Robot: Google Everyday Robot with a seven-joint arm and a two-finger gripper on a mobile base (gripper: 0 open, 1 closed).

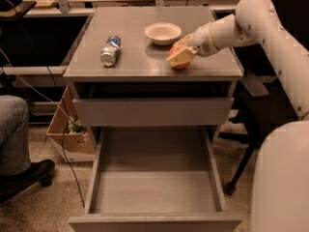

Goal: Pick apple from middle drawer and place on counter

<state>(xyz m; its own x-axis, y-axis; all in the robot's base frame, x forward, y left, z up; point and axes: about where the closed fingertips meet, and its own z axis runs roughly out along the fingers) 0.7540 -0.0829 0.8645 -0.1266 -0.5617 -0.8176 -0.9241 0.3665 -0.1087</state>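
Observation:
My gripper (180, 57) reaches in from the right over the counter (140, 64), low above its right part and just in front of the cream bowl. Its cream fingers (182, 58) are opening around the red-orange apple (176, 48), which shows between and behind them, at or just above the counter surface. The middle drawer (154, 192) stands pulled out below, its flat grey floor bare.
A cream bowl (162, 33) sits at the back middle of the counter. A crushed can (110, 50) lies on its left part. A shut drawer front (153, 111) is above the open drawer. A seated person's leg (14, 139) and a cardboard box (72, 132) are at left.

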